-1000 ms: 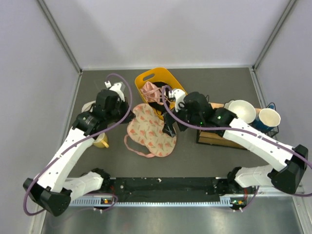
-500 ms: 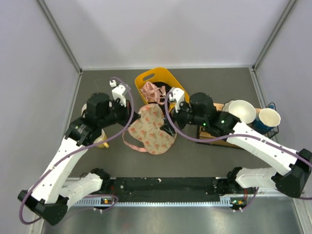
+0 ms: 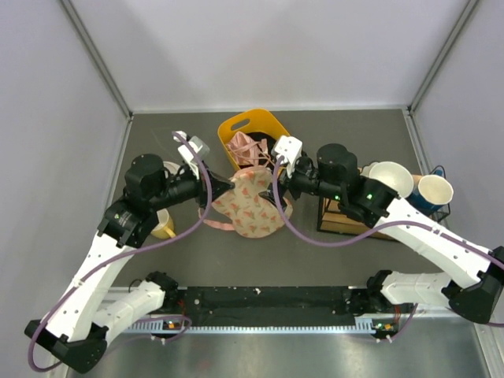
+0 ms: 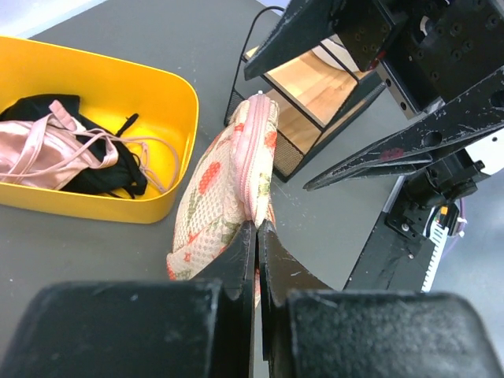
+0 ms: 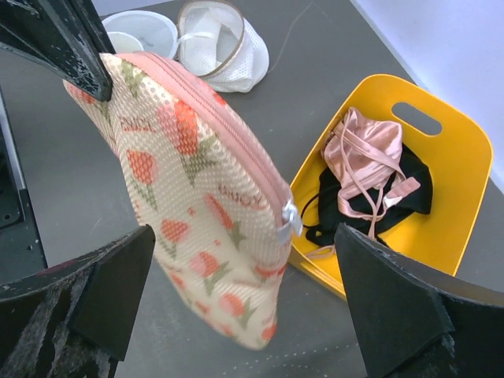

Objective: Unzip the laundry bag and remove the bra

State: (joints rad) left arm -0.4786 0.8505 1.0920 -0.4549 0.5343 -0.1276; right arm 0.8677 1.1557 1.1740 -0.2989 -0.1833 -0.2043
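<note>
laundry bag (image 4: 224, 185) pinched in left claw (image 4: 257, 228), right claw (image 3: 276, 191) spread beside

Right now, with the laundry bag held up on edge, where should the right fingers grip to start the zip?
The small pale zip pull at the end of the pink zip edging. The left gripper pinches the laundry bag upright, so the pull sticks out toward the open right gripper; probably come straight in from that side.
</note>
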